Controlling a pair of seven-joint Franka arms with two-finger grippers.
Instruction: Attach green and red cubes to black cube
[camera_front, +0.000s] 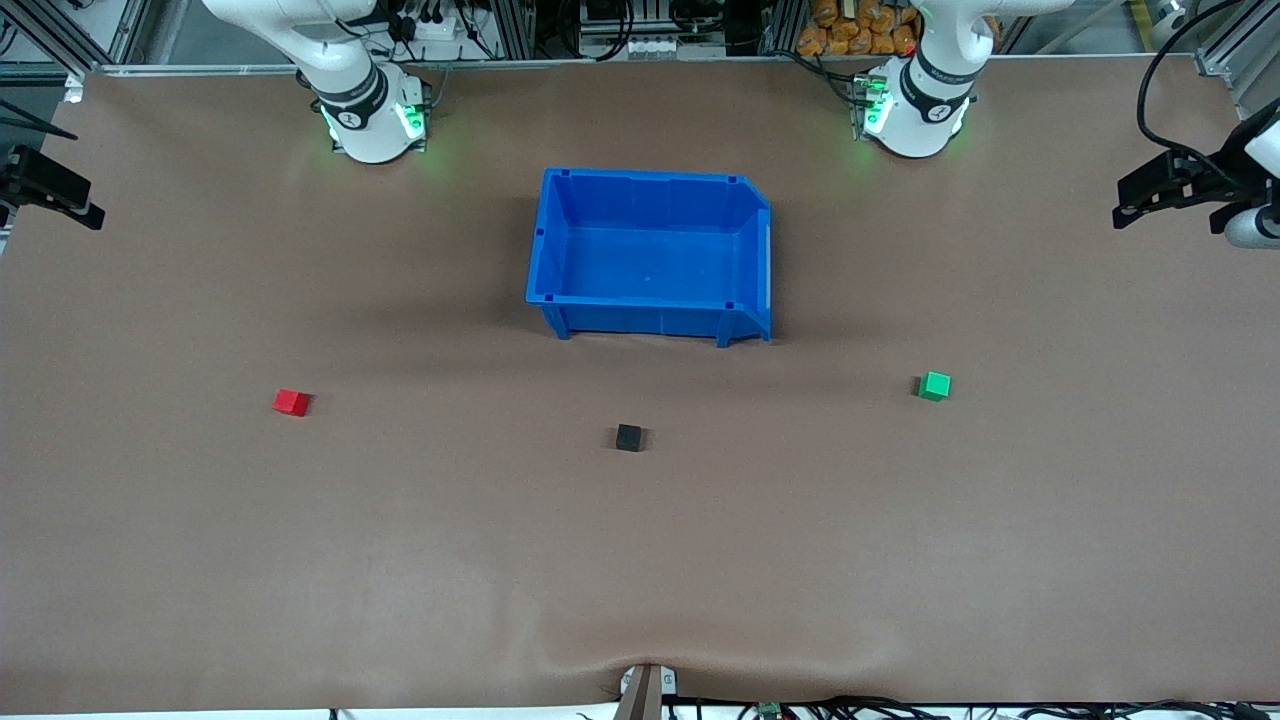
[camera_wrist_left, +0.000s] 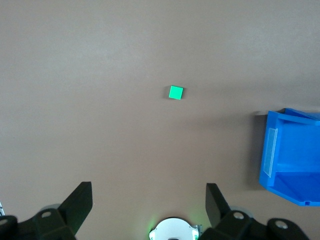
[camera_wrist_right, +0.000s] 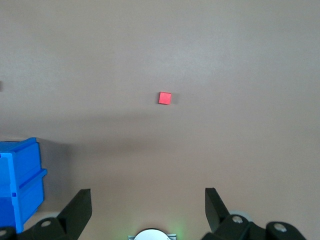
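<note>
The black cube (camera_front: 628, 437) sits on the brown table, nearer to the front camera than the blue bin. The red cube (camera_front: 291, 402) lies toward the right arm's end and shows in the right wrist view (camera_wrist_right: 164, 98). The green cube (camera_front: 934, 386) lies toward the left arm's end and shows in the left wrist view (camera_wrist_left: 175, 92). My left gripper (camera_wrist_left: 149, 187) is open and empty, high over the table near its own base. My right gripper (camera_wrist_right: 148, 192) is open and empty, high near its base. Both grippers show in the front view.
A large blue bin (camera_front: 745, 250) stands empty mid-table between the arm bases; it also shows in the left wrist view (camera_wrist_left: 280, 150) and the right wrist view (camera_wrist_right: 20, 175). My black grippers (camera_front: 1170, 190) (camera_front: 45, 185) stick in over both table ends.
</note>
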